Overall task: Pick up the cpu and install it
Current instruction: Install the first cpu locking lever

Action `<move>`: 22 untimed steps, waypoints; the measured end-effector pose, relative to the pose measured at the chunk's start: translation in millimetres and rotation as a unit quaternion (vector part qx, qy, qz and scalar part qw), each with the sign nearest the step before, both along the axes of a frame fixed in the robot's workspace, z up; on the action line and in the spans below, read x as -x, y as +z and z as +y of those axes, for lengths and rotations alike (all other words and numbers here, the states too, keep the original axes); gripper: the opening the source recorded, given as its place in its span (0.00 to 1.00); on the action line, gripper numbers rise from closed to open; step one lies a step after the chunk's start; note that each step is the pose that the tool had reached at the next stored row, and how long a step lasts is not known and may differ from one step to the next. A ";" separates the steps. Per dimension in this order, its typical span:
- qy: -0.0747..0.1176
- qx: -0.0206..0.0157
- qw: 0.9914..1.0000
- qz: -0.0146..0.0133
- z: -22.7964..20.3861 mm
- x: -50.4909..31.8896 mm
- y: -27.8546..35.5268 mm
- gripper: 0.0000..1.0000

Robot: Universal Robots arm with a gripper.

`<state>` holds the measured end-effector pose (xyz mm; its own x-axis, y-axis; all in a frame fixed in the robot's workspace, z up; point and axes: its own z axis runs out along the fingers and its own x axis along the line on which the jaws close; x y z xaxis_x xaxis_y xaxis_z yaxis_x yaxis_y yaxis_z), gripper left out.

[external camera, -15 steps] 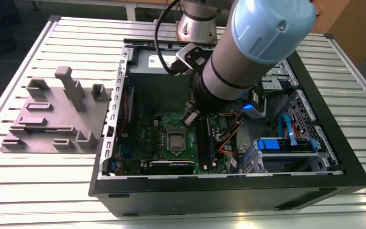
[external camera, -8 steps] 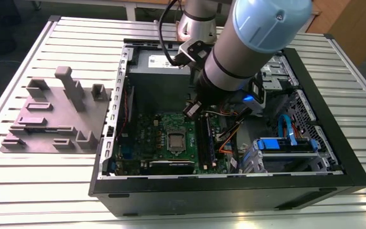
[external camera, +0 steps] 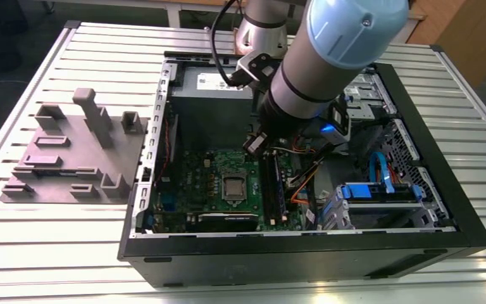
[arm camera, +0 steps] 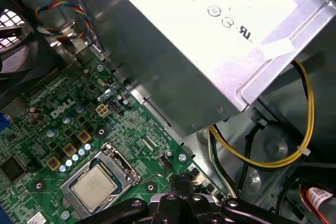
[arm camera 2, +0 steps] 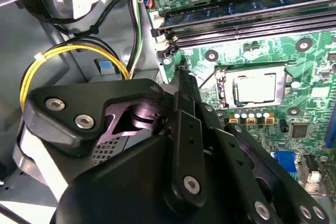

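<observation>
1. A grey plastic block tray (external camera: 73, 155) is lying on the slatted surface (external camera: 23, 253) at the exterior view's left, just beside the open computer case (external camera: 311, 253).
2. Inside the case, the green motherboard (external camera: 200, 183) is lying flat, and the cpu (external camera: 233, 187) is sitting in its metal-framed socket; both wrist views are showing the chip (arm camera 2: 254, 87) (arm camera: 94, 186) lying flat within the frame, silver top facing up.
3. The robot arm (external camera: 344, 44) is reaching down into the case, with the gripper (external camera: 257, 144) hovering above the board near the memory slots (external camera: 270, 190), apart from the cpu and holding nothing visible.
4. In the second wrist view the gripper's black fingers (arm camera 2: 184, 85) are appearing pressed together.
5. A yellow cable (arm camera: 304, 129) is looping beside the silver power supply (arm camera: 220, 51).
</observation>
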<state>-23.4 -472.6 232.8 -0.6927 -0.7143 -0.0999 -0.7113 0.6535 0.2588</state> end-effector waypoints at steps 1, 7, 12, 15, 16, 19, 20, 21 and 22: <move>0.002 0.000 1.000 0.000 0.1 0.1 -0.6 0.11; 0.018 0.000 1.000 0.000 1.8 1.0 -3.3 0.11; 0.030 0.000 1.000 0.000 4.6 1.1 -4.2 0.11; 0.032 0.000 0.999 0.000 4.8 1.9 -4.2 0.11; 0.032 0.002 0.999 0.000 4.9 2.1 -4.2 0.11; 0.032 0.005 0.999 0.000 4.6 2.3 -4.1 0.11; 0.032 0.005 0.999 0.000 4.5 2.3 -4.0 0.11; 0.032 0.005 0.999 0.000 4.4 2.3 -4.0 0.11; 0.032 0.006 0.999 0.000 4.3 2.3 -3.9 0.11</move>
<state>-25.8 -468.3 228.9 -0.6456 -0.7583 -0.0909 -0.7516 0.6097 0.2517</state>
